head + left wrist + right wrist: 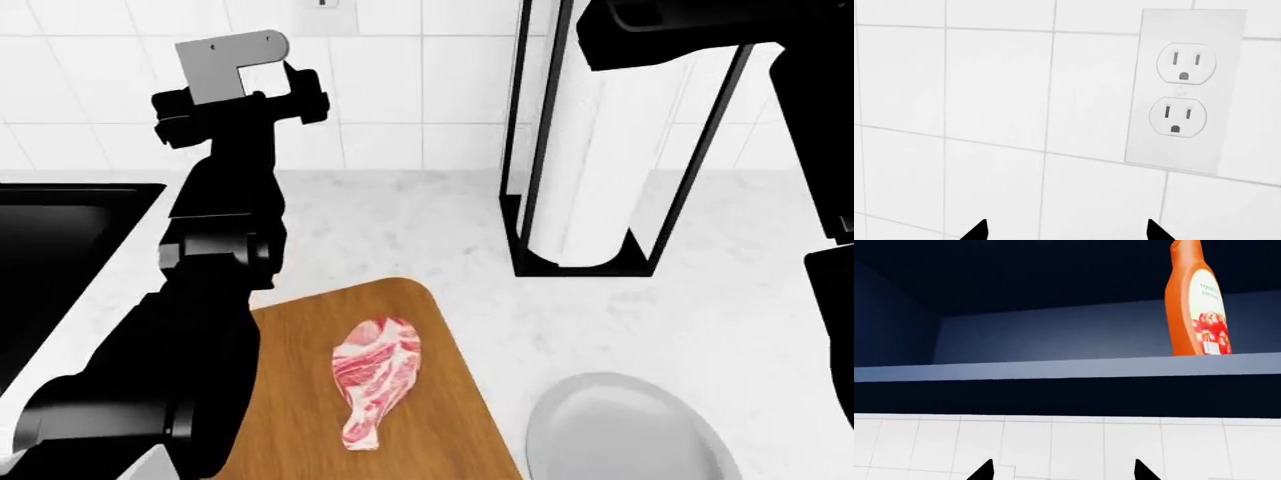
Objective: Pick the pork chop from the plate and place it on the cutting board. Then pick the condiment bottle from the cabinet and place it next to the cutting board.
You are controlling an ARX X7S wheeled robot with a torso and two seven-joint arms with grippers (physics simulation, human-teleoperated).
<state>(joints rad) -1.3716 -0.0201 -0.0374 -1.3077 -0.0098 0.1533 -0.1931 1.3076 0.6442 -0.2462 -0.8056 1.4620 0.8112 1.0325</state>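
In the head view the pork chop (372, 375) lies flat on the wooden cutting board (300, 400), narrow end toward me. The pale-grey plate (627, 440) sits bare to the board's right. My left gripper (1066, 231) is raised above the counter, open and empty, facing the tiled wall; it shows with its arm in the head view. My right gripper (1063, 471) is open and empty, lifted high and facing the open cabinet. The orange-red condiment bottle (1195, 302) stands upright on the cabinet shelf (1054, 369), above and to one side of the right gripper's fingertips.
A white paper-towel roll in a black wire stand (601, 150) stands behind the plate. A black sink (60, 260) lies left of the board. A wall outlet (1185, 90) faces the left gripper. The dark cabinet interior (1021, 285) opens above the tiled wall.
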